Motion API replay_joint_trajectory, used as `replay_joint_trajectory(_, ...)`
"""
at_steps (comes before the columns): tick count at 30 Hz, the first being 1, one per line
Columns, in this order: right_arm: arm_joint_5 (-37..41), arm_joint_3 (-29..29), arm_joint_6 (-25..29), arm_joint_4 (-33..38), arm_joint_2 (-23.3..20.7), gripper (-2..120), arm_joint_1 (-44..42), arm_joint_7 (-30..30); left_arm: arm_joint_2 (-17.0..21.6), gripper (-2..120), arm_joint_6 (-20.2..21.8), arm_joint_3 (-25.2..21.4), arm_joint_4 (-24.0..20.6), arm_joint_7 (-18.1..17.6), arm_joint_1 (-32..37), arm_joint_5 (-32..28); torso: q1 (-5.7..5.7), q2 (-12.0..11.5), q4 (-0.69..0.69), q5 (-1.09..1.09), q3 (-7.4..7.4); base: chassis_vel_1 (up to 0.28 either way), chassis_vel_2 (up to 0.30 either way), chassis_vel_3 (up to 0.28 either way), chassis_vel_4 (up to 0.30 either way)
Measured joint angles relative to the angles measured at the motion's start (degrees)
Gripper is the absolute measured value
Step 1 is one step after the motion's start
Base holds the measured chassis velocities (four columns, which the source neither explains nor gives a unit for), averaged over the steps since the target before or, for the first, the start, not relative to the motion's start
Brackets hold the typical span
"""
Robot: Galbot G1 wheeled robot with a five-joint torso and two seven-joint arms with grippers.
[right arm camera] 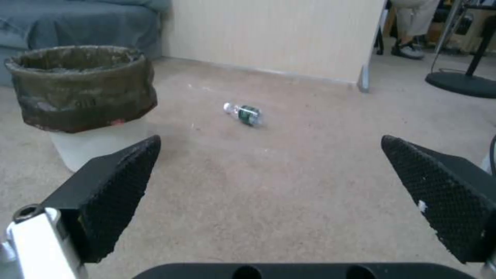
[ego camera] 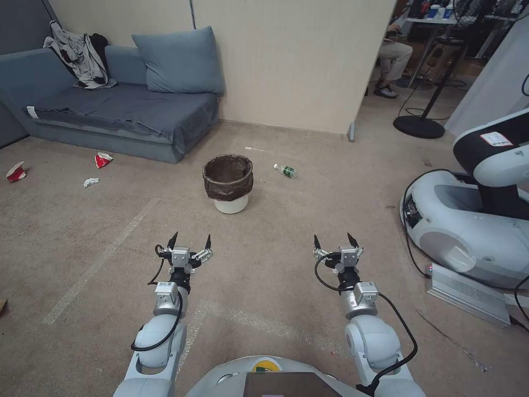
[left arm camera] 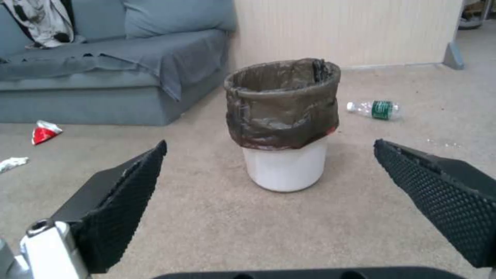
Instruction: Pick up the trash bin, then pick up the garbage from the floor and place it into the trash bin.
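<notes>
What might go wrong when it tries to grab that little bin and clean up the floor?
The trash bin stands loose on carpet with a bag over its rim; the open left gripper might pinch only the bag or tip it. The bottle lies on its side and may roll away. The red cups lie close to the sofa, which is awkward to reach.

You see one bin point(ego camera: 227, 183), one bottle point(ego camera: 285, 170), two red cups point(ego camera: 102, 159) point(ego camera: 16, 172), one crumpled paper point(ego camera: 91, 181) and two grippers point(ego camera: 190, 241) point(ego camera: 335, 241).
</notes>
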Motion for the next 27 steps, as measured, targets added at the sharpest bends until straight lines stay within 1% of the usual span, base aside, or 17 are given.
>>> replay_joint_trajectory(27,0.0,0.0,0.0,0.0,0.0,100,0.0,0.0,0.0,100,0.0,0.0,0.0,0.0,0.0,0.0,0.0,0.0,0.0,0.0,0.0,0.0,0.0,0.0,0.0)
